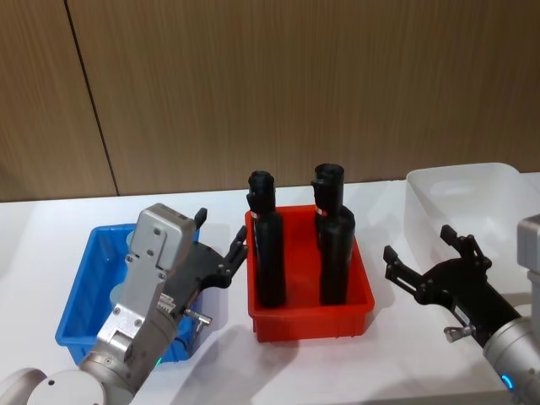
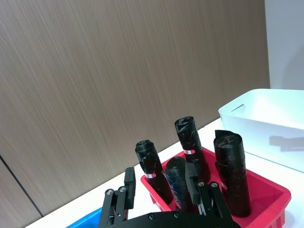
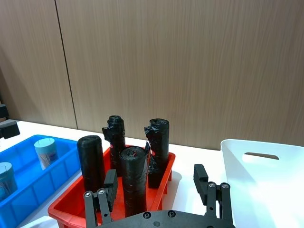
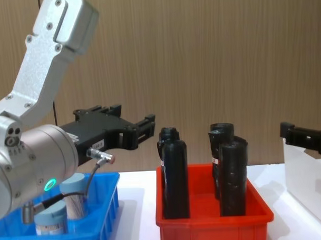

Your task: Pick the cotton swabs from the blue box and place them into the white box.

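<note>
Blue box [image 1: 78,314]: far left on the white desk [image 1: 371,371]. Two tubs of cotton swabs [image 4: 74,201] stand upright inside it, with pale lids on top and tan sticks visible through the clear walls. In the chest view one tub is nearer and one is just behind it, to the right. Both rest on the box floor and nothing grips them.

Left gripper [image 1: 221,233]: hangs above the right end of the blue box, level with the bottle tops, and points right toward the red bin. Jaws spread, nothing between them. It is clear of the tubs below.

Red bin [image 1: 310,325]: centre of the desk, just right of the blue box. Four black bottles [image 1: 269,253] stand upright in it, two nearer and two farther, all well taller than the bin wall.

Right gripper [image 1: 418,245]: over bare desk between the red bin and the white box, close to the white box's near-left corner, and points left and away. Jaws spread, empty.

White box [image 1: 472,179]: far right, translucent, with a rolled rim. The part of its interior in the right wrist view holds nothing.

Wood-panel wall [image 1: 270,84] behind everything.
</note>
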### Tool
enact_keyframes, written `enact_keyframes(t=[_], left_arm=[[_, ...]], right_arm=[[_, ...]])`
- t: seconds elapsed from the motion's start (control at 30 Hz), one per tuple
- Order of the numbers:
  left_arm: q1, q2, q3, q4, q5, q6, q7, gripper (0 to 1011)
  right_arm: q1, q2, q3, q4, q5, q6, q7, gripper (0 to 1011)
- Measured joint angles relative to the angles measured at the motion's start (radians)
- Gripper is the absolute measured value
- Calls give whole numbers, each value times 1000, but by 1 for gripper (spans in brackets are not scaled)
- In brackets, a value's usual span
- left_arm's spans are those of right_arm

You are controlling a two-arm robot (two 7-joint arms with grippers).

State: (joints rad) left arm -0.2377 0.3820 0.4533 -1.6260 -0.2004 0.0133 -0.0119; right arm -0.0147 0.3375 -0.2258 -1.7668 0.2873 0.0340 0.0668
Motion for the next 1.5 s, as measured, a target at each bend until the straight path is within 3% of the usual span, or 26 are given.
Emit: enact_keyframes(t=[0.5,1.23,1.5], left_arm=[[-10,7,-24,24,-41,12,-16,660],[-1,15,-78,65,-207,59,56,660],[11,18,-90,65,-240,77,90,875]], right_arm=[[0,0,0,0,0,0,0,1008],[0,0,0,0,0,0,0,1008],[0,0,0,0,0,0,0,1008]])
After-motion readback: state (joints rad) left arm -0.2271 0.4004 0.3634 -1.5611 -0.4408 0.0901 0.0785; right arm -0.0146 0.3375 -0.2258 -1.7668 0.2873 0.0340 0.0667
